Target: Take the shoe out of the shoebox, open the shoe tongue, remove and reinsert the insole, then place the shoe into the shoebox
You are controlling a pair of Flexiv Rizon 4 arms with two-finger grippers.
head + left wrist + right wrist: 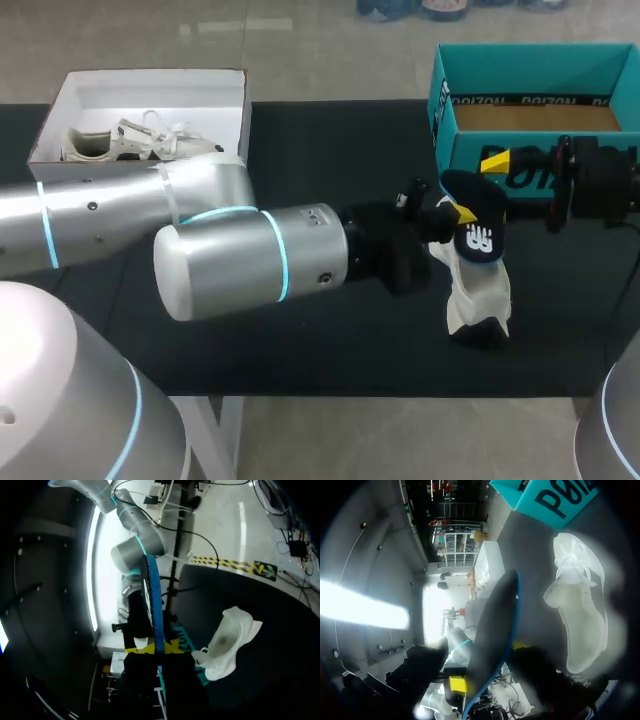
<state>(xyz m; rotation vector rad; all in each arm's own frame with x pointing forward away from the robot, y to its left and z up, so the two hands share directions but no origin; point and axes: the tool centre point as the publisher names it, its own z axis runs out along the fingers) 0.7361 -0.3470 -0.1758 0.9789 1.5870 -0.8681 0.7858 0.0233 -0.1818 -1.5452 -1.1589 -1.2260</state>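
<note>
Left gripper (pixel 156 649) clamped insole (pixel 152 595) edge-on, long axis straight ahead; right gripper (pixel 489 665) hold unclear; shoe (pixel 582 605) lay lengthwise toward teal shoebox (pixel 555 502).

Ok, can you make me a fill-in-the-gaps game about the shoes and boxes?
The left gripper holds a dark, blue-edged foam insole with a ___ logo.
The white fabric shoe rests on the black table, ___ the open teal cardboard shoebox.
A second white shoe lies ___ the white cardboard shoebox.
Missing words: white, outside, inside.
</note>
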